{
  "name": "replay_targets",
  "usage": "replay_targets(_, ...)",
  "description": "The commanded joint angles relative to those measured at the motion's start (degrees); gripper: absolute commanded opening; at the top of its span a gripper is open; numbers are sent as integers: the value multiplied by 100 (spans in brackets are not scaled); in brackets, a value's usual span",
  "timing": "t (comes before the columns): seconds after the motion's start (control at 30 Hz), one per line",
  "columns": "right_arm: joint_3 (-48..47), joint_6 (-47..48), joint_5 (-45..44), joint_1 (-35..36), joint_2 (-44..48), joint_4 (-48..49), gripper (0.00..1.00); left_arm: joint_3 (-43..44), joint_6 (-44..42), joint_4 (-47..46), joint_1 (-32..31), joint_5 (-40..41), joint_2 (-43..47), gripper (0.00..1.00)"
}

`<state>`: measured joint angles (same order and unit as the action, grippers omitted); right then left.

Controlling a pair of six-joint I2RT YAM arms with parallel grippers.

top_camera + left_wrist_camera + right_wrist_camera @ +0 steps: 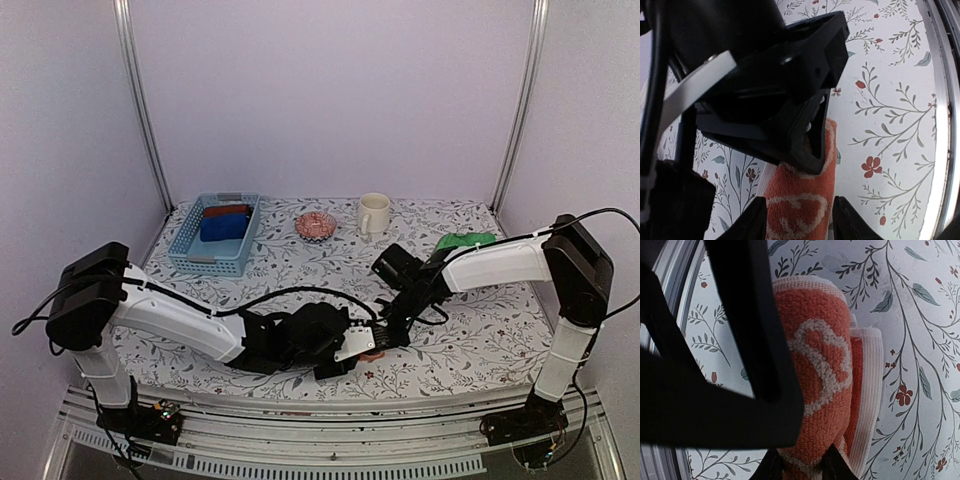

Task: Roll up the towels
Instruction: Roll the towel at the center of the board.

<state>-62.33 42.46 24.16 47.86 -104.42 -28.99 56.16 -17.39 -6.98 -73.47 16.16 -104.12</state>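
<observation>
**Two-armed rolling of the orange towel [800,200], at the middle of the worktop's [480,330] near edge.** The left end effector [799,222] straddles one end of the roll. Its fingers [752,225] stand at both flanks and appear part open around the cloth. The right end effector [801,467] pinches the opposite end between narrowly set fingers.

The roll looks nearly formed, with a pale-edged flap lying loose along one side. To finish well, both ends should probably turn together at an equal rate, with light tension along the axis, so that the layers do not telescope. The loose edge wants tucking under before release, or the soft pile may spring open.

**Materials.**
- Near the back left corner, a blue slotted plastic basket [210,262] holds blue and dark red cloth rolls [224,228].
- A glazed cream mug [373,213] stands near the back edge.
- The green towel [465,241], plain and crumpled, lies unrolled toward the back right corner.
- The orange towel is looped terry with white printed outlines and a pale woven border.
- The worktop covering is smooth, flat and floral.
</observation>
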Motion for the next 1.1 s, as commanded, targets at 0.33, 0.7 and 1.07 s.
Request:
replay_targets(0.33,154,-17,240,-16,-325,-635,29,292,-716,92,-138,715,-652,48)
replay_targets(0.7,128,-97,115,-59,-547,-602,29,-1328,867,-483,46,283,1463,48)
replay_targets(1.07,227,127,-296,-57,-180,-262,30,-1085,2284,-257,1757,-4119,825,53)
